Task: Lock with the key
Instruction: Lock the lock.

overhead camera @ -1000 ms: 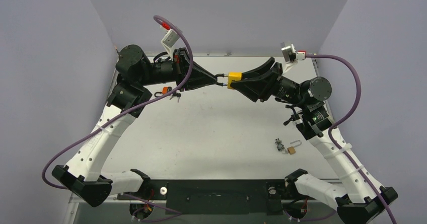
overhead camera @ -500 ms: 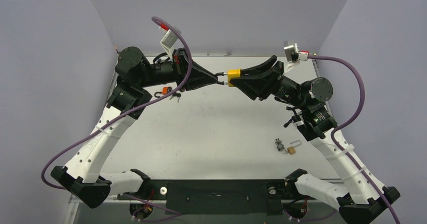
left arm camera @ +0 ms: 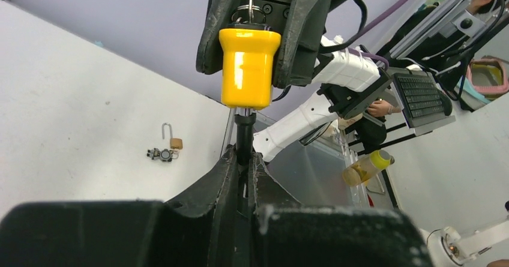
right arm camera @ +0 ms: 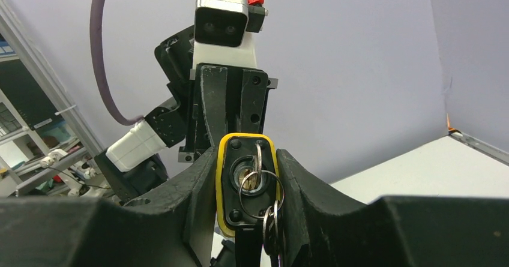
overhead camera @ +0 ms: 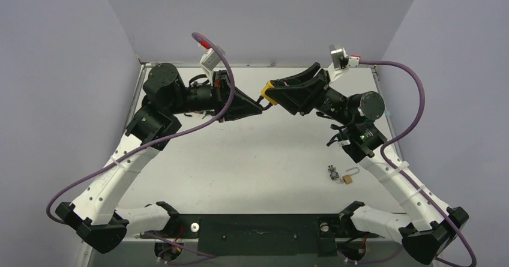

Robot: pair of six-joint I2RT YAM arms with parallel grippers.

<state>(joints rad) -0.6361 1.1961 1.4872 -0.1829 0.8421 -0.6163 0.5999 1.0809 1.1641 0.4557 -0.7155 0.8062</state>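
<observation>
A yellow padlock (overhead camera: 268, 92) is held in the air over the far middle of the table, between both arms. My right gripper (overhead camera: 275, 93) is shut on its body; in the right wrist view the lock's black face (right arm camera: 231, 183) sits between my fingers (right arm camera: 198, 189), with a key (right arm camera: 257, 159) in the keyhole and a key ring (right arm camera: 259, 196) hanging from it. My left gripper (overhead camera: 258, 102) is shut on the lock's black shackle (left arm camera: 244, 136), which runs down from the yellow body (left arm camera: 249, 68) into my closed jaws (left arm camera: 245, 158).
A small brass padlock (overhead camera: 347, 177) with an open shackle lies on the table at the right, with a small bunch of keys (overhead camera: 332, 171) beside it; both also show in the left wrist view (left arm camera: 175, 142). Pale lavender walls enclose the table's back and sides.
The right gripper has moved with the yellow padlock a little left and toward the back, and the lock now sits tilted. The left arm has moved a little toward the front and covers the orange thing behind it.
</observation>
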